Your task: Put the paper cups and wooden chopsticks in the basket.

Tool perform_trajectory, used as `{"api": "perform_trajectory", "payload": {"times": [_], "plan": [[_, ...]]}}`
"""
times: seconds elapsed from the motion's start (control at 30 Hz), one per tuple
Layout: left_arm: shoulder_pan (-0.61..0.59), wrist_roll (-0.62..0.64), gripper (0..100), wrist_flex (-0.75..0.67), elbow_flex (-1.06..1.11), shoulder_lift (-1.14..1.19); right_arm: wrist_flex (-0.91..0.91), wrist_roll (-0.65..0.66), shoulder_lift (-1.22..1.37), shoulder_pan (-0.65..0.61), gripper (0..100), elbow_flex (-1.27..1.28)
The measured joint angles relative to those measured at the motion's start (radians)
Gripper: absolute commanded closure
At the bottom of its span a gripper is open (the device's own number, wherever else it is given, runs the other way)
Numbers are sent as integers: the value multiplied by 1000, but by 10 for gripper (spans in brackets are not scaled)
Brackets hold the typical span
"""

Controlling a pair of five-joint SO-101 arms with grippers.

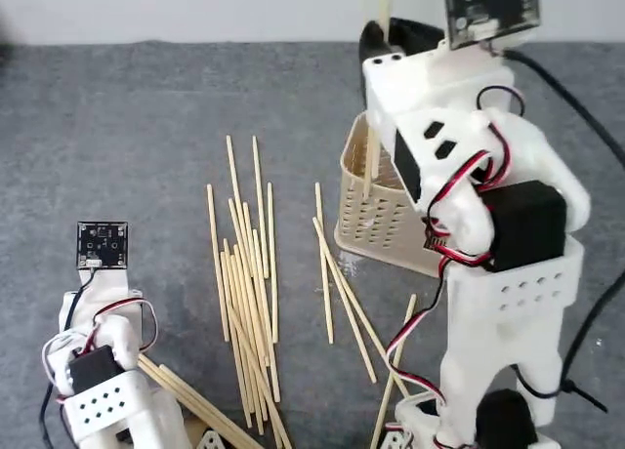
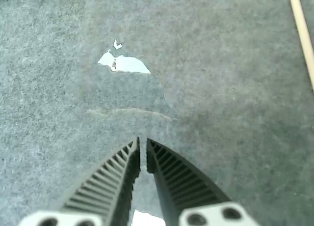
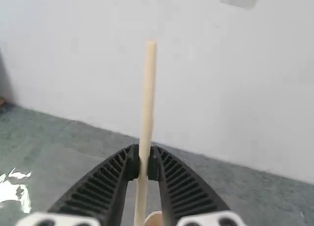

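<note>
On the grey worktop (image 1: 117, 127), white wall (image 3: 235, 88) behind, loose chopsticks (image 1: 249, 283) lie scattered beside the basket (image 1: 376, 220). The right arm (image 1: 488, 234) rears high, right fingers (image 3: 113, 186) clamping 1 upright chopstick (image 3: 148, 88) over the basket. Left fingers (image 2: 110, 182) closed, empty, low over the worktop.

Left fingers (image 2: 112, 183) closed, right fingers (image 3: 109, 185) clamped

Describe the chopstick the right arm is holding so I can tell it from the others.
Find the beige slotted basket at the far side of the grey mat, under the right gripper. The chopstick is clamped in it, lower end dipping into the basket. It alone stands upright; the other chopsticks lie flat on the mat.
</note>
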Motion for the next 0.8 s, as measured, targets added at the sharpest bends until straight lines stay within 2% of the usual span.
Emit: {"api": "perform_trajectory", "payload": {"times": [0.2,0.5,0.8], "plan": [[0,0,974,0,0,0,-193,0,-57,64,990,164],[0,0,974,0,0,0,-488,0,-170,66,991,405],[0,0,974,0,0,0,-569,0,-181,77,991,425]]}}
